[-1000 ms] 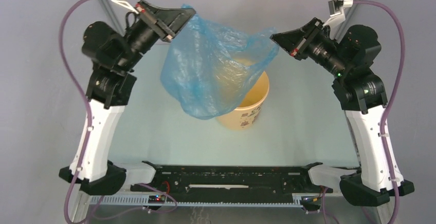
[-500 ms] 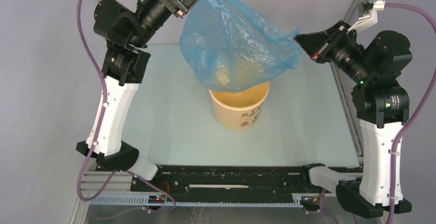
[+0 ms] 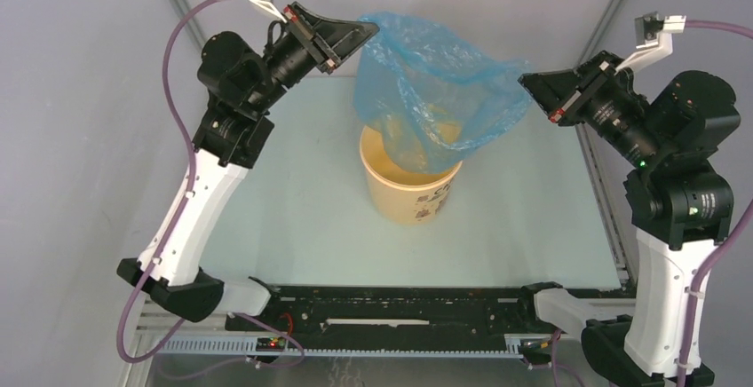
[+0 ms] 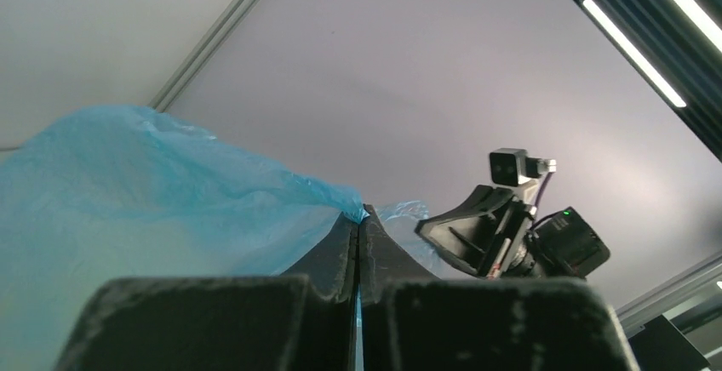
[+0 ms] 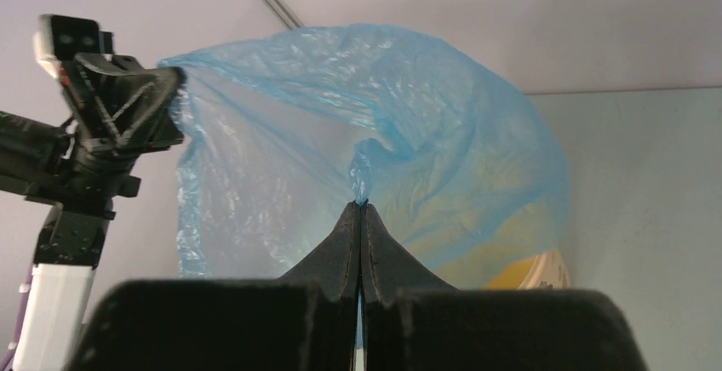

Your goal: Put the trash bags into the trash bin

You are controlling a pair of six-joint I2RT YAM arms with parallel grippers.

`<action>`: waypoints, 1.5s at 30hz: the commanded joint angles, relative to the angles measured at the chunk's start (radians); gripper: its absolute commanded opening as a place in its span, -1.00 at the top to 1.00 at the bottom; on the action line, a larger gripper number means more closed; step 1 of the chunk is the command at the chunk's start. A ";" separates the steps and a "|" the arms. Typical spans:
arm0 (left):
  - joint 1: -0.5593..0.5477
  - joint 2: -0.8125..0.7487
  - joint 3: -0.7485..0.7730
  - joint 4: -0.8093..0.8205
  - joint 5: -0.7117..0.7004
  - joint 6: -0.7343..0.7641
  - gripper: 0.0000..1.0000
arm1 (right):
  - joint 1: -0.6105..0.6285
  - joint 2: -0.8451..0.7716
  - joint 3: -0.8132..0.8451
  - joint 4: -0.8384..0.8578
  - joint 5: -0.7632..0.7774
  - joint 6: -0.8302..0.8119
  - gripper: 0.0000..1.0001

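Pinched shut on the bag [image 3: 426, 85], the left gripper [image 3: 362, 27] at the bin's [image 3: 413, 196] 11 o'clock and the right gripper [image 3: 524, 78] at 2 risk snagging slack film and tipping it.

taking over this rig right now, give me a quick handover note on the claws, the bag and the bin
Left claw: shut on one top edge of the trash bag.
Right claw: shut on the opposite edge.
Bag: held up and spread between the two claws. Its low end hangs over the mouth of the trash bin, perhaps just inside; depth is hard to judge from above.
Bin: upright on the table, between the arms.
Done: bag lifted and lined up over the bin.
Left: lower it in, probably bringing the claws closer together, then release.
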 commanded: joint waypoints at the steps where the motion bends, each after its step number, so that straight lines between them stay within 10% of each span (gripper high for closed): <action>1: -0.005 -0.075 -0.056 0.025 -0.019 -0.020 0.99 | -0.006 -0.023 0.024 -0.033 -0.031 -0.005 1.00; 23: 0.187 -0.240 -0.402 -0.080 -0.080 -0.056 1.00 | 0.188 0.088 -0.362 0.509 -0.367 0.302 1.00; 32: 0.154 -0.170 -0.363 -0.009 -0.008 -0.051 0.99 | -0.068 0.098 -0.241 0.000 -0.164 -0.078 0.99; 40: 0.156 -0.147 -0.298 -0.066 0.007 0.002 0.99 | -0.068 0.102 -0.030 -0.188 -0.007 -0.132 -0.36; 45: 0.156 -0.172 -0.308 -0.114 -0.003 0.039 0.99 | 0.001 0.179 0.226 -0.255 0.070 -0.150 -0.59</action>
